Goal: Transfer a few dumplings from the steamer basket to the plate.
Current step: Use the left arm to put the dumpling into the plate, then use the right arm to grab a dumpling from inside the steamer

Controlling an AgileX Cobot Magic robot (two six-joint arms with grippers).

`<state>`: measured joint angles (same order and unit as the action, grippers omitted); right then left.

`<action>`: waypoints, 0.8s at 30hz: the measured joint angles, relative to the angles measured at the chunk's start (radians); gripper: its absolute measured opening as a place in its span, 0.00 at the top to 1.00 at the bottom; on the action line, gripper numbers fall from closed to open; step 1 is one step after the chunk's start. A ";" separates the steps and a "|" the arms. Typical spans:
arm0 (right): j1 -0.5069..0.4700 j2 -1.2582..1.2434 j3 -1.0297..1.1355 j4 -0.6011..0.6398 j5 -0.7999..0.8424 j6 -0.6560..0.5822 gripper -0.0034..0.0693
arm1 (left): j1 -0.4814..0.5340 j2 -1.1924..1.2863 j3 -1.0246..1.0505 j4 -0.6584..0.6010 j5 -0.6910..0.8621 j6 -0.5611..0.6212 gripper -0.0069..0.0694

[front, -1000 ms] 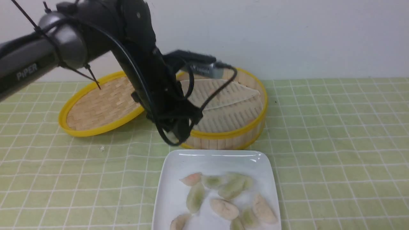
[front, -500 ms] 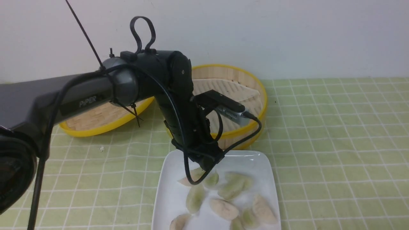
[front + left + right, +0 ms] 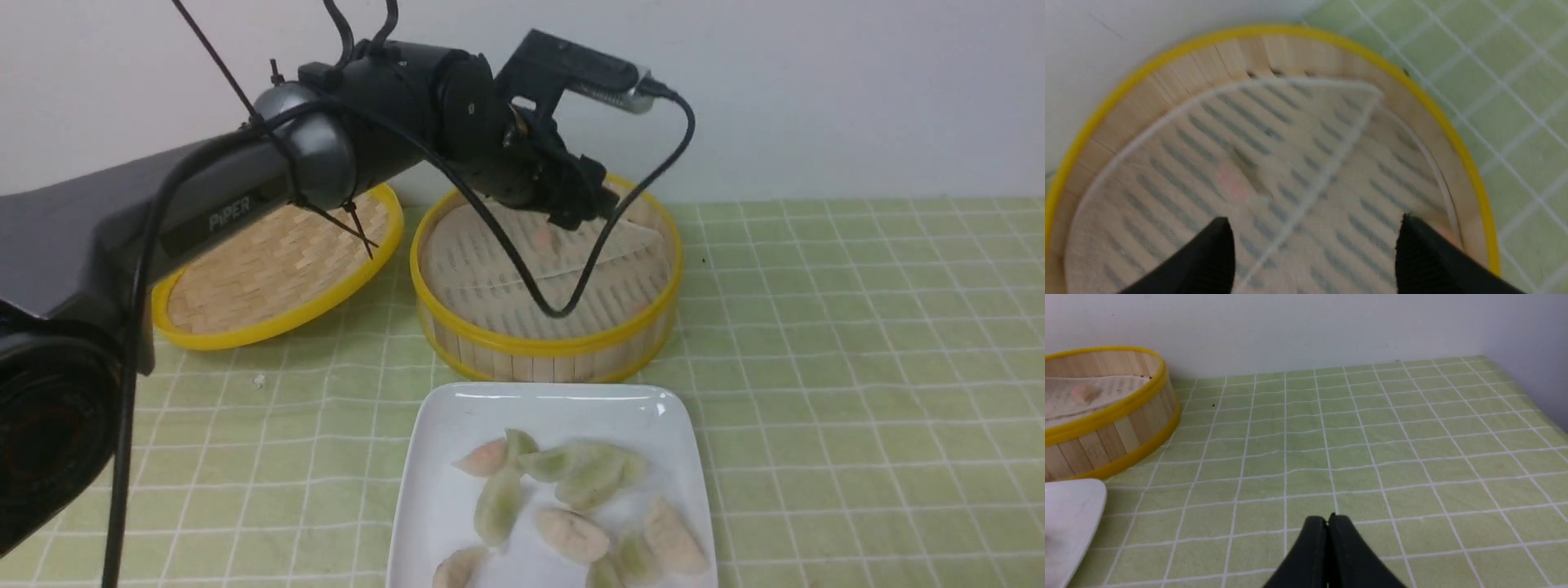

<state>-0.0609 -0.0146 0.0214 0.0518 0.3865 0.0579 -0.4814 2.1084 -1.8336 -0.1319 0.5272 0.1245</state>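
Observation:
The steamer basket (image 3: pixel 545 347) stands mid-table, and a pale liner sheet (image 3: pixel 490 269) covers its inside. A pinkish dumpling (image 3: pixel 542 238) lies on the liner, and it is also in the left wrist view (image 3: pixel 1231 183). My left gripper (image 3: pixel 584 209) hangs over the basket's far side. In the left wrist view the left gripper (image 3: pixel 1314 218) is open and empty above the liner. The white plate (image 3: pixel 457 416) in front of the basket carries several dumplings (image 3: pixel 592 478). My right gripper (image 3: pixel 1327 518) is shut and empty over the cloth, to the right of the basket (image 3: pixel 1106 412).
The shallow woven lid (image 3: pixel 269 273) lies to the left of the basket, partly under my left arm. A cable (image 3: pixel 563 306) loops down from the left wrist over the basket. A green checked cloth (image 3: pixel 857 367) covers the table and a white wall stands behind.
My left arm swung from the basket's front down over the plate, then rose back over the basket. Its jaws opened, and one more green dumpling now lies on the plate.

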 joint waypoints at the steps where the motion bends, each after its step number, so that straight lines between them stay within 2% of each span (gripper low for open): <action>1: 0.000 0.000 0.000 0.000 0.000 0.000 0.97 | 0.005 0.015 -0.018 0.001 -0.001 -0.013 0.30; 7: 0.000 0.000 0.000 0.000 0.000 0.000 0.97 | 0.063 0.208 -0.255 -0.017 0.112 -0.060 0.30; 10: 0.000 0.000 0.000 0.000 0.000 0.000 0.97 | 0.086 0.281 -0.361 -0.064 0.186 -0.062 0.30; 14: 0.000 0.000 0.000 0.000 0.000 0.000 0.97 | 0.128 0.390 -0.532 -0.187 0.304 -0.044 0.30; 20: 0.000 0.000 0.000 0.000 0.000 0.000 0.97 | 0.145 0.466 -0.582 -0.255 0.324 0.060 0.30; 24: 0.000 0.000 0.000 0.000 0.000 0.000 0.97 | 0.144 0.493 -0.582 -0.258 0.335 0.080 0.31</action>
<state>-0.0609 -0.0146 0.0214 0.0518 0.3865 0.0579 -0.3375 2.6010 -2.4160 -0.3894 0.8622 0.2048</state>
